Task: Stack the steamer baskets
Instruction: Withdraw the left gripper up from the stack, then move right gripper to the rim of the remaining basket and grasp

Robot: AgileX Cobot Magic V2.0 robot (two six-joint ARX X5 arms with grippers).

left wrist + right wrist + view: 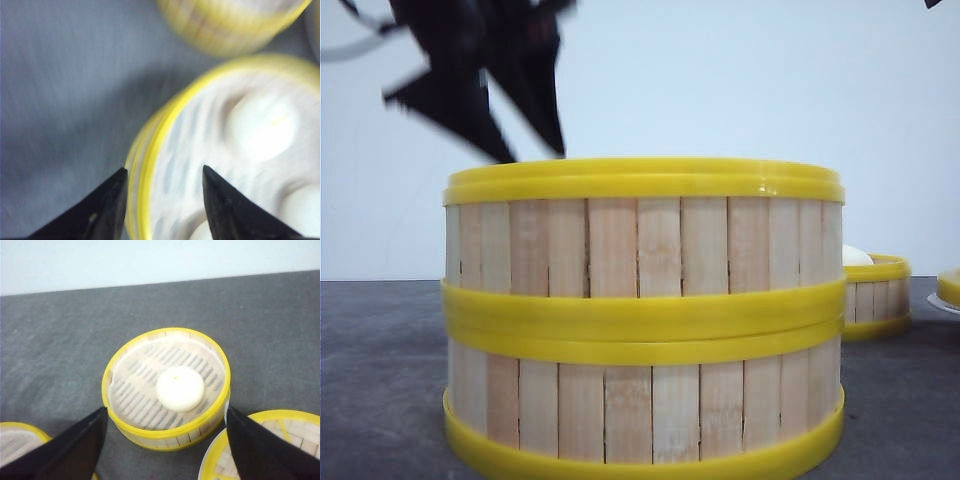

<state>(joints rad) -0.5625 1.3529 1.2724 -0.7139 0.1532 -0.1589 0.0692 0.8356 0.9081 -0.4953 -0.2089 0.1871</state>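
Two round slat-walled yellow-rimmed steamer baskets (pixel 642 320) stacked at table front, bottom edge cropped, third single basket (pixel 166 387) w/ white bun (pixel 179 388) behind right, mostly hidden in front view, left gripper (pixel 165 200) blurred, jaws apart astride stack rim, right gripper (pixel 165 445) jaws apart, empty, flat yellow lid (pixel 270 445) partly cut off.

My left gripper (pixel 165 200) is up in the air with its fingers spread apart, looking blurry in the front view. My right gripper (pixel 165 450) is wide open too, both dark fingers (pixel 75 450) pointing down.
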